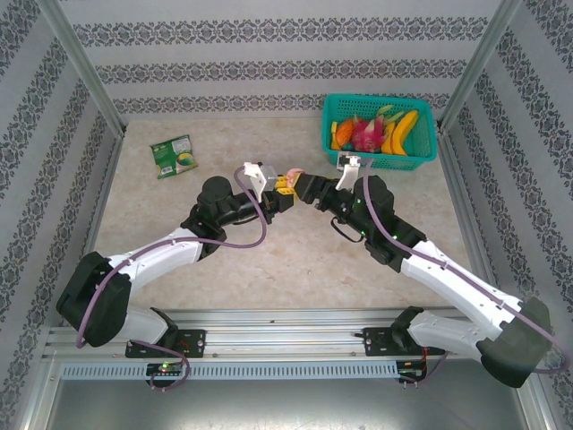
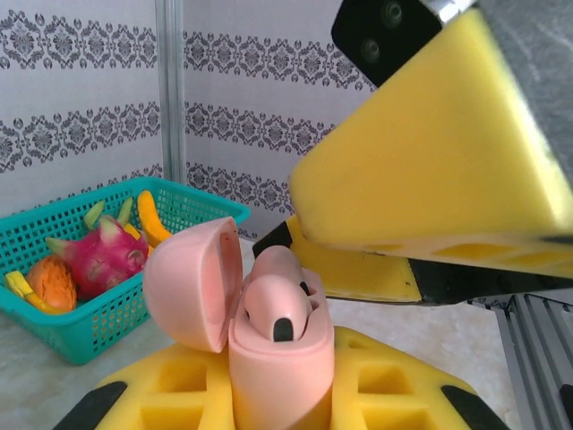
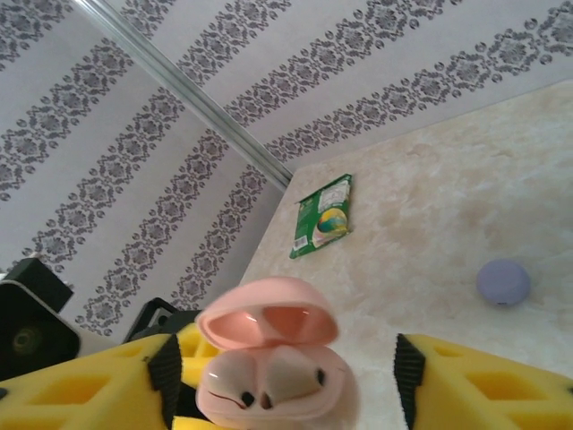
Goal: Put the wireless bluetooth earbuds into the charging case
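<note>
Left claw (image 1: 283, 187) clamps the open pink charging case (image 2: 279, 367), earbud (image 2: 274, 300) seated inside.

The charging case (image 2: 277, 367) is pale pink plastic, smooth and matt, with a faint sheen inside its lid. The earbud (image 2: 273, 300) inside has the same finish. The pads (image 2: 394, 385) of the left pincer (image 2: 282, 403) are matt yellow moulded plastic with recessed pockets. The tabletop (image 1: 295, 269) looks like mottled beige stone, lightly glossy. The basket (image 1: 385, 164) is teal plastic mesh, the packet (image 1: 174, 156) shiny green foil, and the frame post (image 1: 83, 67) brushed metal.
</note>
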Robot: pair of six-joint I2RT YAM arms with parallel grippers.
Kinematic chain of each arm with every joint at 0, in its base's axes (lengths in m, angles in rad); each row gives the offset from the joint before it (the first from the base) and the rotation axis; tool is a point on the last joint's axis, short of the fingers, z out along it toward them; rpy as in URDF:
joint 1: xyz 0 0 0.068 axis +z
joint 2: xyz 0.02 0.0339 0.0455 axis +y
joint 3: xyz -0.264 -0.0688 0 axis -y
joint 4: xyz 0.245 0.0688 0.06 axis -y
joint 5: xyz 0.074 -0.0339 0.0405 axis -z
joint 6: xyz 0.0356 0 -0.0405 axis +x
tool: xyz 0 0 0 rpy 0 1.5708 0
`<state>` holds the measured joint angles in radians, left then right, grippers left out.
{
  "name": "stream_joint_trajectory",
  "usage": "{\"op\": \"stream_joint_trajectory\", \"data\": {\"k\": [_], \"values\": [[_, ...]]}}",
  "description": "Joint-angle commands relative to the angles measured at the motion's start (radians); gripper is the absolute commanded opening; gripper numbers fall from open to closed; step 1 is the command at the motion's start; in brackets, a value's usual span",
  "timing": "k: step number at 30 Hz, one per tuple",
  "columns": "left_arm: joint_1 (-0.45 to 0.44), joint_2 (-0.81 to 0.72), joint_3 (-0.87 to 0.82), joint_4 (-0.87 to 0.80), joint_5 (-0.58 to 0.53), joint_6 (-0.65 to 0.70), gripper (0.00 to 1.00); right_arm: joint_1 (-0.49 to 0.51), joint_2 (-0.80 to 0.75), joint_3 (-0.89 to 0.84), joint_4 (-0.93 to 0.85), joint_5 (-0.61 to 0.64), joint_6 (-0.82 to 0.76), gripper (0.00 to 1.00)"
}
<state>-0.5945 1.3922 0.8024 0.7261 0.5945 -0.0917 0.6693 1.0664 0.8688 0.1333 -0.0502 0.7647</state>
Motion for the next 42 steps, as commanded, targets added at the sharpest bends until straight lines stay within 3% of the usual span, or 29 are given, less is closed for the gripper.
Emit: {"op": "stream_joint_trajectory", "data": {"k": [1,6,15,20,25,36,42], "values": [[-0.007,-0.034,-0.013,0.059,0.008,-0.012,0.00,-0.029,-0.067,0.030,-0.037,-0.001,0.005,0.70],[-0.007,-0.035,-0.025,0.042,0.023,-0.005,0.00,-0.086,-0.077,0.085,-0.145,-0.017,0.007,0.69],[-0.008,-0.035,-0.028,-0.040,0.088,0.022,0.00,-0.193,0.197,0.372,-0.460,-0.212,-0.042,0.35],[-0.007,-0.035,-0.032,-0.062,0.103,0.021,0.00,-0.199,0.354,0.456,-0.501,-0.293,-0.077,0.24],[-0.007,-0.029,-0.020,-0.084,0.093,0.020,0.00,-0.180,0.417,0.463,-0.500,-0.359,-0.088,0.17],[-0.004,0.046,0.030,-0.119,0.047,-0.011,0.00,-0.133,0.244,0.294,-0.509,-0.259,-0.088,0.18],[-0.002,0.126,0.088,-0.222,-0.013,-0.086,0.00,-0.229,0.184,0.172,-0.516,-0.111,0.020,0.37]]}}
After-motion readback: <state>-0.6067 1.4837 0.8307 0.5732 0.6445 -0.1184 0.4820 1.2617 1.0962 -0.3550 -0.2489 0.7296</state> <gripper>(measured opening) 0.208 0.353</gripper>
